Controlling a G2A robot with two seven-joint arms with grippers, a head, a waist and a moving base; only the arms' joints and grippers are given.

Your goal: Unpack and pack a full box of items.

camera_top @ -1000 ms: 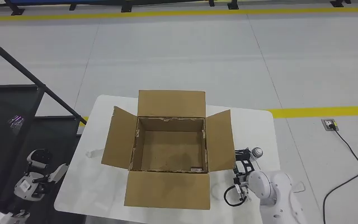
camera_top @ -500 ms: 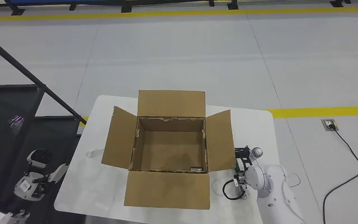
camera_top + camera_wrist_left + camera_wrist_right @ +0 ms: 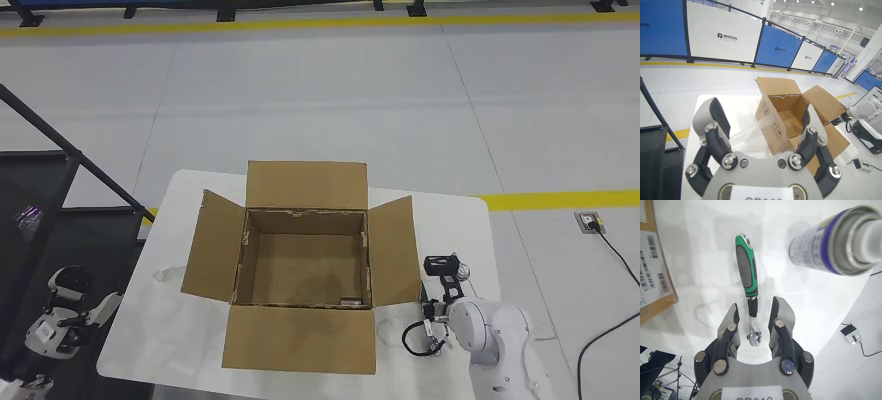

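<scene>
The open cardboard box (image 3: 305, 265) stands mid-table with all flaps spread, and its inside looks nearly bare. Beside its right flap, my right gripper (image 3: 755, 303) is open and low over the table. Its fingers straddle the neck of a ratchet wrench (image 3: 746, 266) with a green and grey handle, which lies flat; the chrome head (image 3: 755, 336) sits between the fingers. A blue-banded spray can (image 3: 831, 245) stands upright just beyond. My left gripper (image 3: 762, 105) is open and holds nothing, off the table's left side, facing the box (image 3: 791, 113).
A clear plastic tube (image 3: 753, 126) lies on the table by the box's left flap. The labelled right flap (image 3: 653, 275) is close to the right gripper. The white table edge (image 3: 480, 205) runs near the right arm (image 3: 485, 335).
The right arm has shifted slightly beside the box's right flap, and its gripper now covers part of the can in the top view. Box and left arm are unchanged.
</scene>
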